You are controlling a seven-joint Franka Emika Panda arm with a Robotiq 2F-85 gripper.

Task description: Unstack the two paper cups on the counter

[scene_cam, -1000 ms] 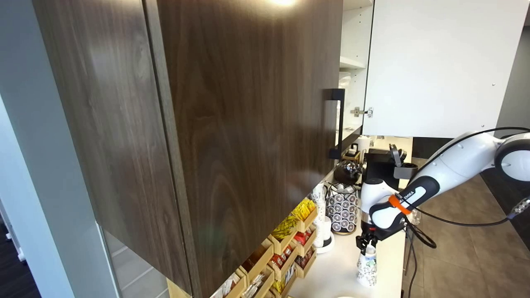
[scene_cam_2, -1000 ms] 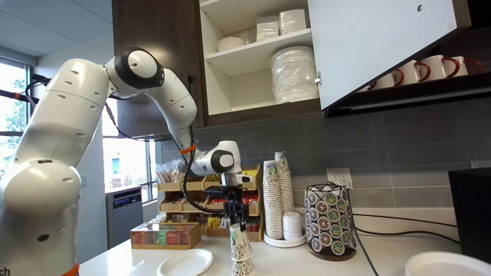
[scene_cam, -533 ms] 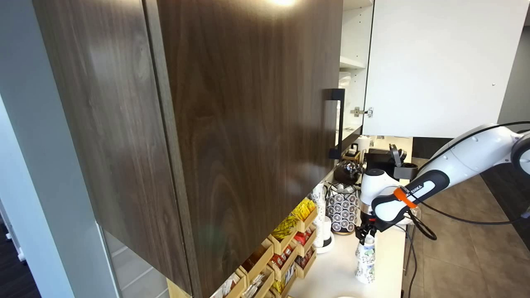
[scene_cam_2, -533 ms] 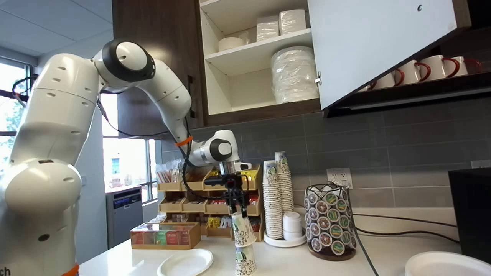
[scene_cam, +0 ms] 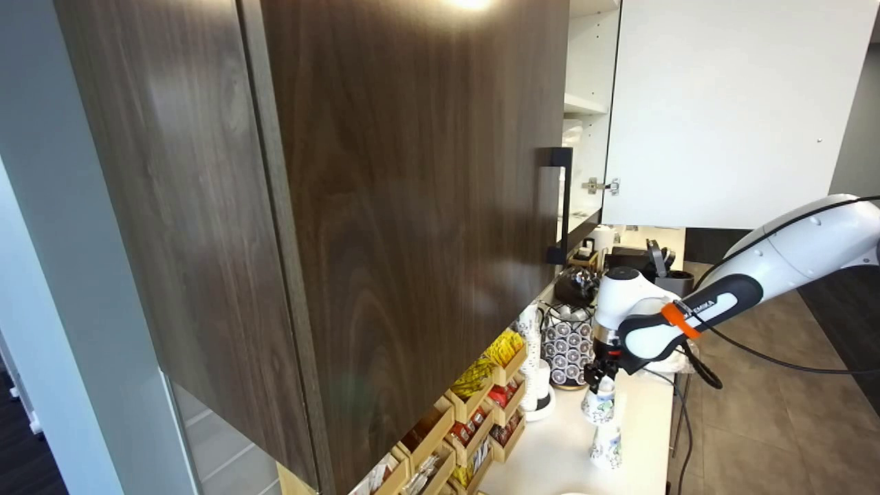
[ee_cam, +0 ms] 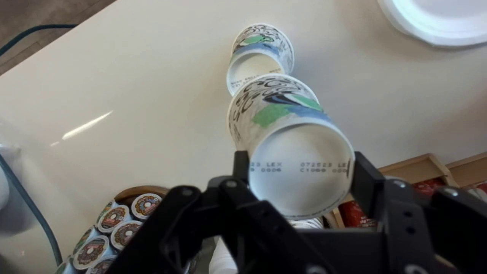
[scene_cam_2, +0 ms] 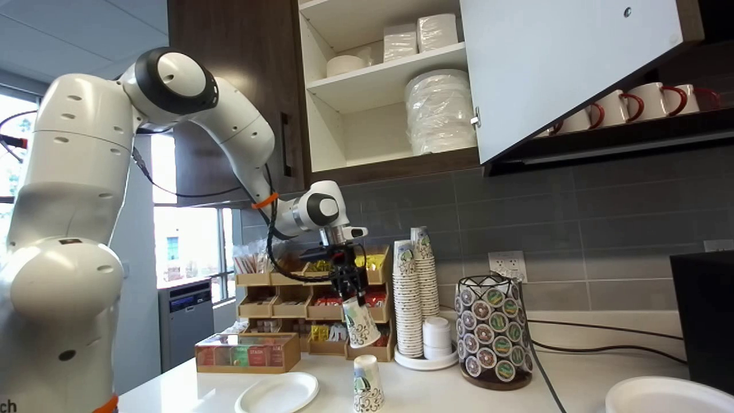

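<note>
Two patterned white paper cups are apart, both bottom up. My gripper [ee_cam: 300,169] is shut on the upper paper cup [ee_cam: 293,152], its black fingers [ee_cam: 367,173] pressing either side near the cup's base. In an exterior view this raised cup [scene_cam_2: 361,327] hangs tilted in the air below the gripper [scene_cam_2: 353,300]. Beneath it the lower paper cup [scene_cam_2: 367,384] stands upside down on the white counter [scene_cam_2: 441,398], with a visible gap between the two. The wrist view shows part of the lower cup [ee_cam: 262,42] covered by the held one.
A white plate [scene_cam_2: 278,393] lies beside the lower cup. Behind are tall cup stacks [scene_cam_2: 408,304], a coffee pod carousel [scene_cam_2: 493,338] and a wooden sachet rack [scene_cam_2: 289,310]. A tea box [scene_cam_2: 246,353] sits near the plate, and an open cabinet door [scene_cam_2: 562,63] hangs overhead.
The arm has risen with the upper cup, which sat over the lower one a second ago. That cup has come clear and tilted, while the lower cup stays on the counter.
</note>
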